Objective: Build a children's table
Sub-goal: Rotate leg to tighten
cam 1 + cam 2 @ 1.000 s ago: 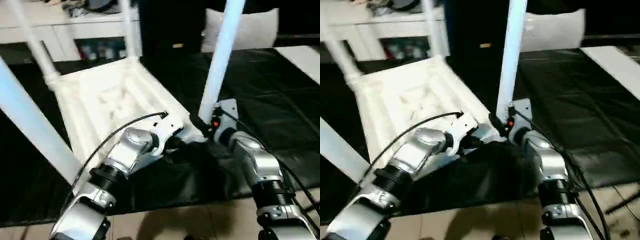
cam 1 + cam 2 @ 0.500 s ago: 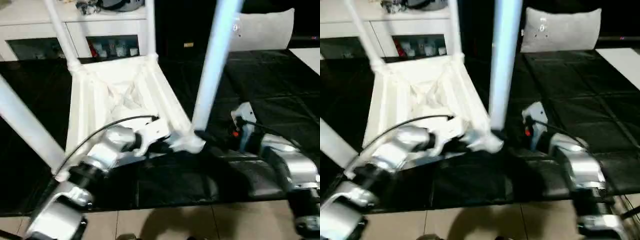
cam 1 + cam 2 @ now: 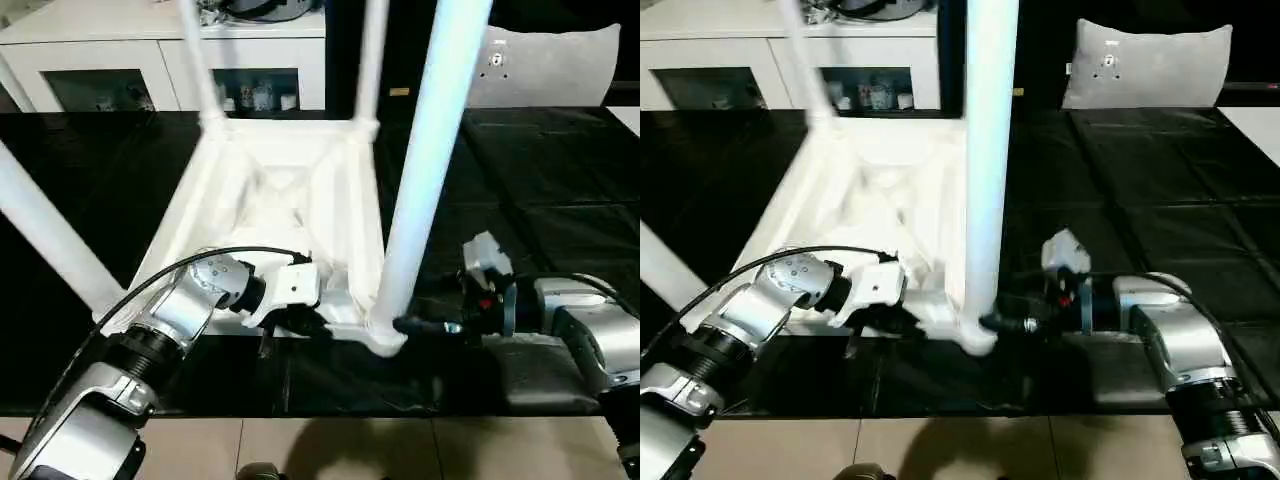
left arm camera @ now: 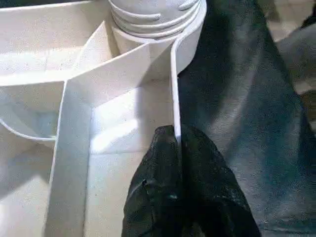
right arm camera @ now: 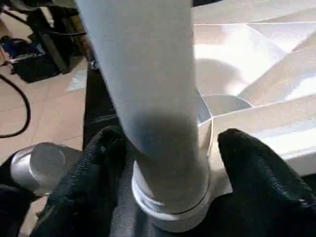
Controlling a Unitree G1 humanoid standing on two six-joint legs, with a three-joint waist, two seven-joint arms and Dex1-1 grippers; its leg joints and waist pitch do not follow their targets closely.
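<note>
Pinching the thin side wall of the white tabletop [image 3: 290, 195], our left gripper [image 4: 177, 148] has its two black fingers pressed together on that wall, close to the near corner socket [image 4: 158, 19] where a leg screws in. Our right gripper [image 5: 170, 148] reaches in level from the right with its fingers [image 5: 256, 168] spread on either side of the base of the near leg [image 3: 425, 170]; whether the pads actually press the tube we cannot tell, though one finger looks to be right against it and the other stands slightly off. That leg rises upright from the near right corner socket of the tabletop, which lies upside down with its ribbed underside facing up on the black-covered work table [image 3: 560, 180], the near corner sitting close to the table's front edge. Two more legs [image 3: 372, 50] stand at the far corners of the tabletop, and a fourth leg [image 3: 45, 235] slants up at the near left, beside our left forearm [image 3: 150, 340]. Past the far edge of the work table stands a white cabinet [image 3: 120, 60] with glass doors, and a grey cushion [image 3: 1145, 65] sits toward the far right. Below the front edge of the table we see tiled floor [image 3: 400, 450].
</note>
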